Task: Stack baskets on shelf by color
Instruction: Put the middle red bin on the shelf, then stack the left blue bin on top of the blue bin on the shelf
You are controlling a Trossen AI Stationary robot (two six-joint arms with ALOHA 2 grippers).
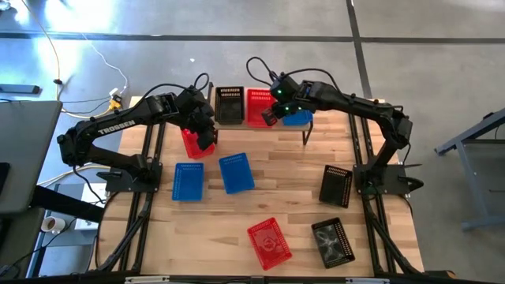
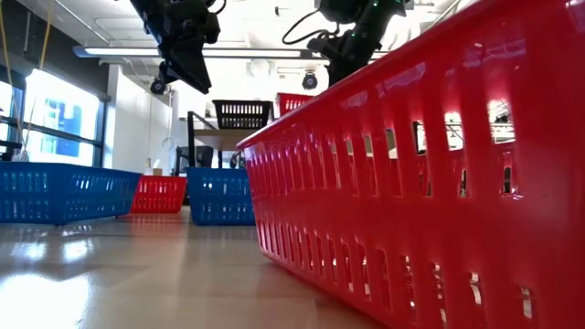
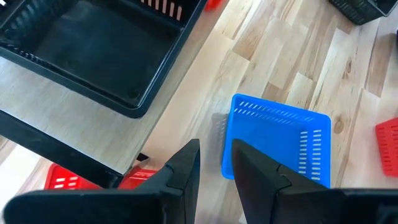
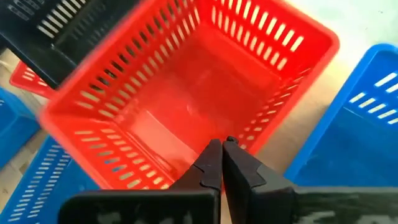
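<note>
The shelf [image 1: 309,128] stands at the table's far edge. On it, from left to right, are a black basket [image 1: 229,105], a red basket [image 1: 257,102] and a blue basket [image 1: 298,119]. My right gripper [image 1: 271,117] [image 4: 222,149] is at the red basket's right side and shut on it. My left gripper [image 1: 207,136] [image 3: 214,158] hangs open and empty above the table, just in front of the shelf's left end, over another red basket [image 1: 193,143] that rests bottom down on the table. My right gripper pinches the red basket's right long wall at its rim [image 4: 239,138], one finger inside the basket and one outside. The fingers slant down from the table's near right side. Whether the basket's bottom rests on the shelf or hangs just above it, I cannot tell.
On the table lie two blue baskets [image 1: 188,181] [image 1: 237,173], a red one [image 1: 269,242] near the front edge, and two black ones [image 1: 335,185] [image 1: 333,241] on the right. The low view is half filled by the near red basket [image 2: 439,183].
</note>
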